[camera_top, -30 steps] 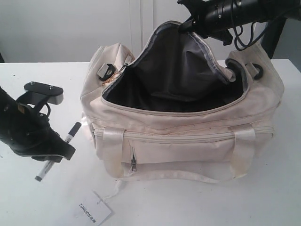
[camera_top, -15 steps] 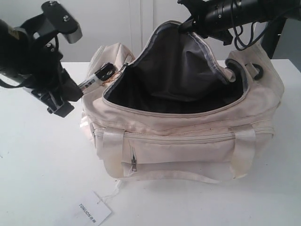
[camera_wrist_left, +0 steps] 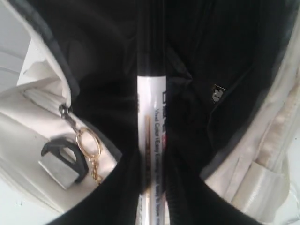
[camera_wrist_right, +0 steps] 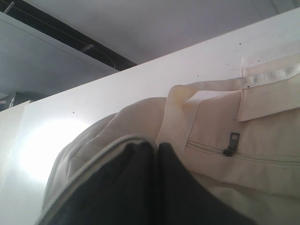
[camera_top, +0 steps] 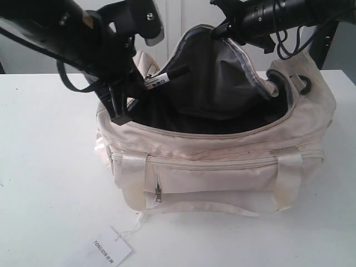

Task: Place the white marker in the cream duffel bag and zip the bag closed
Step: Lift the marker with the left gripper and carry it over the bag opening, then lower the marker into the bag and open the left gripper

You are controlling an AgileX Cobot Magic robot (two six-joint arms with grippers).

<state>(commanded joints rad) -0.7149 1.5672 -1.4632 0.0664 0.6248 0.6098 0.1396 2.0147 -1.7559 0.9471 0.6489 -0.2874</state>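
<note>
Marker (camera_top: 167,77) over the open duffel bag (camera_top: 222,172) (left end), paper tag (camera_top: 108,251) on table (camera_top: 44,211) before it

The white marker (camera_wrist_left: 151,122) is seen lengthwise at the centre, clamped between the two dark fingers (camera_wrist_left: 117,197) of the left gripper (camera_wrist_left: 151,201). Its black cap (camera_wrist_left: 150,42) is directed into the open cream duffel bag (camera_wrist_left: 28,126), against the dark lining (camera_wrist_left: 225,47). Small print is carried along the white barrel but is too blurred to be read. To one side of the marker, a black ring (camera_wrist_left: 65,152) and a gold chain loop (camera_wrist_left: 89,143) are attached at the bag's cream end. A small metal tab (camera_wrist_left: 216,93) is visible on the lining on the other side.
</note>
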